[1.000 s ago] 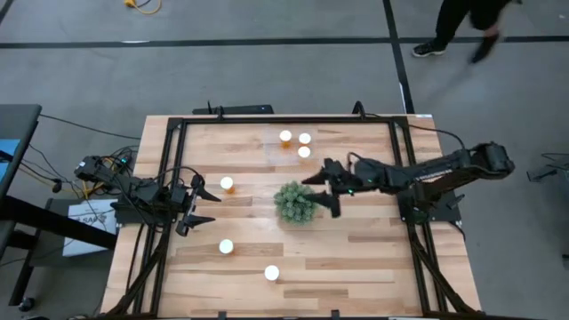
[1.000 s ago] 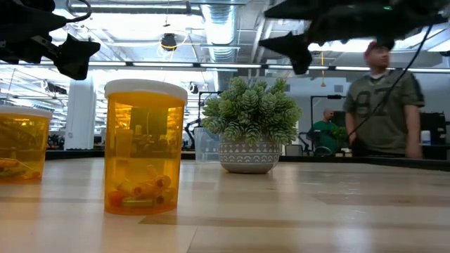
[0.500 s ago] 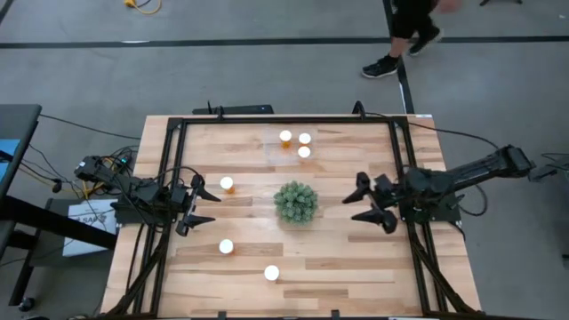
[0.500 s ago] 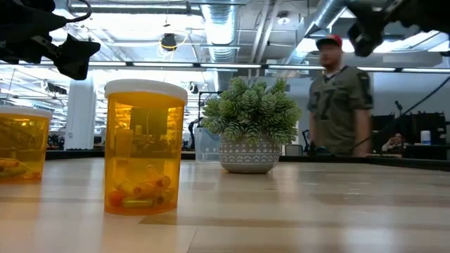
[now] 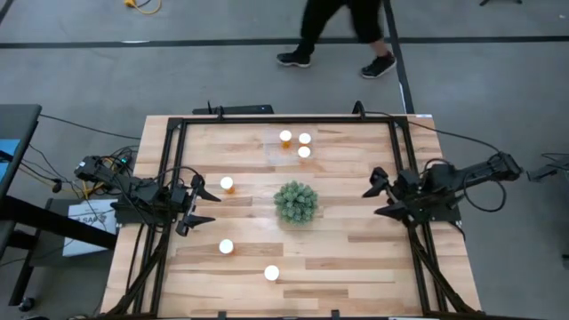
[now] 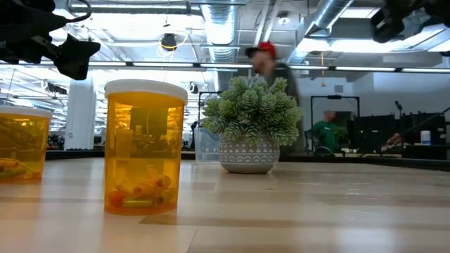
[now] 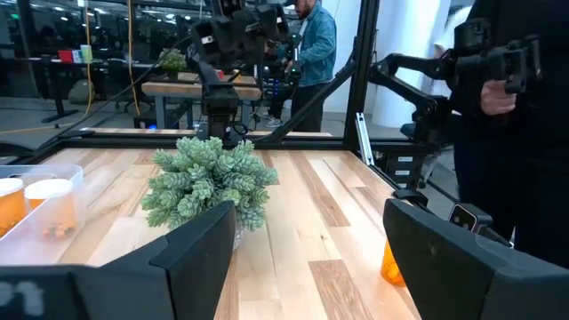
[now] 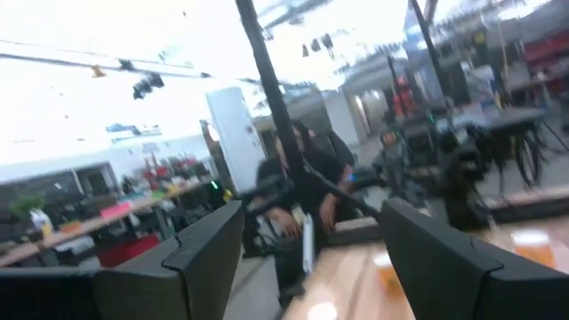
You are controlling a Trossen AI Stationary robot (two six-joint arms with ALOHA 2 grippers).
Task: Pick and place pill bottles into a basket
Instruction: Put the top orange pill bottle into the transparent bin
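Six orange pill bottles with white caps stand upright on the wooden table. Three stand close together at the far middle [image 5: 299, 143]; the others stand at the left [image 5: 228, 184], nearer [image 5: 226, 246] and near the front edge [image 5: 272, 273]. The last two fill the low view [image 6: 144, 147]. The clear basket [image 7: 40, 182] shows in the left wrist view with two bottles inside its walls. My left gripper [image 5: 201, 204] [image 7: 311, 231] is open and empty at the table's left. My right gripper [image 5: 380, 197] [image 8: 311, 231] is open and empty at the table's right edge.
A green spiky plant in a pot [image 5: 296, 203] [image 6: 252, 130] stands at the table's middle, between the two grippers. A black metal frame [image 5: 284, 119] runs around the table. A person [image 5: 342, 31] walks on the floor beyond the far edge.
My right gripper has drawn back from beside the plant toward the table's right edge, open and empty throughout. The bottles and the plant have stayed where they were. The person beyond the far edge has walked toward the left.
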